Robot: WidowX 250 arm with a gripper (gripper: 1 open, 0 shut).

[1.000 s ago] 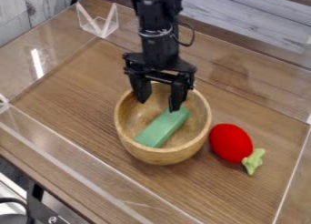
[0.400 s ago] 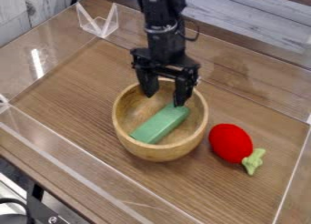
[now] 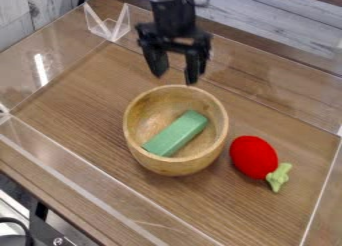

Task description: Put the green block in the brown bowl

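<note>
The green block (image 3: 177,134) lay inside the brown bowl (image 3: 139,148); the gripper (image 3: 175,72) hung wide open, empty, placement apparently done.

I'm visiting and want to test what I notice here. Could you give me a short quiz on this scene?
1. True or false: the green block lies inside the brown bowl.
2. What does the end effector hold? A) the green block B) the red toy C) nothing
3. Fill in: the red toy sits on the table just outside the bowl, on the picture's ____ side.

Key:
1. True; it rests tilted on the bowl's floor.
2. C; the jaws stand open and empty above the bowl's far rim.
3. Right.
</note>
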